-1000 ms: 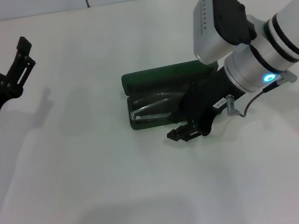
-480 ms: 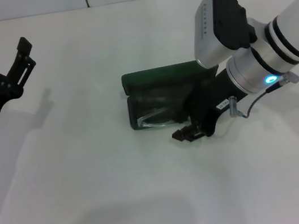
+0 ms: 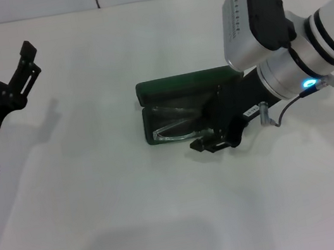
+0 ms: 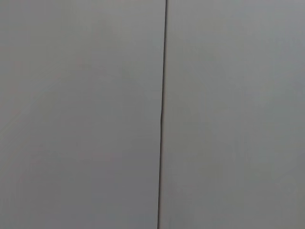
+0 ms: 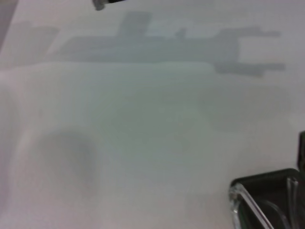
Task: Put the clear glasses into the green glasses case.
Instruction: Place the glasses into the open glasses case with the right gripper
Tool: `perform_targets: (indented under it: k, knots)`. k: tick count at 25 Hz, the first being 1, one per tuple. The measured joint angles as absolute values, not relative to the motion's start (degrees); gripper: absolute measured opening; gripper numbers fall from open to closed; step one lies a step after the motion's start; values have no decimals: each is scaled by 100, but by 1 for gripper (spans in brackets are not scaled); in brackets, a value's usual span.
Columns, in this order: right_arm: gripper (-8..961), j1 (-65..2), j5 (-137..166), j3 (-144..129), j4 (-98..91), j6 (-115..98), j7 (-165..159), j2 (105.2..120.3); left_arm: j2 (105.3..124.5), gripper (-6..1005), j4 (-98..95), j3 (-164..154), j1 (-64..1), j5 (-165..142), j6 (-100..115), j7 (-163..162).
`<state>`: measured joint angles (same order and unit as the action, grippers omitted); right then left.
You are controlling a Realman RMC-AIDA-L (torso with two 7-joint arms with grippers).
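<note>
The white worktop [image 3: 103, 206] carries the case [image 3: 174, 88], lying open near the middle with its lid raised at the far side. The right arm reaches in low from the right, and the right gripper [image 3: 211, 141] sits at the case's near right corner; its jaws are part open. The left gripper [image 3: 1, 53] hangs well apart at far left, jaws spread wide and holding nothing. The glasses [image 3: 171, 127] lie inside the case's tray [image 5: 264, 183]

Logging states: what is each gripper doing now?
Left gripper: open, empty.
Right gripper: at the green glasses case; part open.
</note>
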<state>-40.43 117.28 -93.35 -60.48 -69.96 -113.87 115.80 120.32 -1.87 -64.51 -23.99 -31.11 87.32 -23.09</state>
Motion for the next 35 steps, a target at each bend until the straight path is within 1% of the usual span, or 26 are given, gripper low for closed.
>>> perform_targets:
  k: [11, 22, 30, 35]
  knots:
    - [413, -4517, 11821, -9371, -5235, -6826, -11391, 11608, 12026, 880, -194, -6460, -2412, -3120, 8736, -2380]
    - [418, -4764, 11794, -9571, -4867, -6874, -11413, 11619, 12023, 880, -189, -6460, -2451, -3120, 8722, -2382]
    - [422, -4791, 11983, -9604, -4754, -6415, -11609, 11619, 12023, 880, -186, -6460, -2457, -3120, 8723, -2379]
    - [424, -4752, 11947, -9607, -4865, -6495, -11578, 11619, 12019, 880, -198, -6460, -2468, -3120, 8722, -2375]
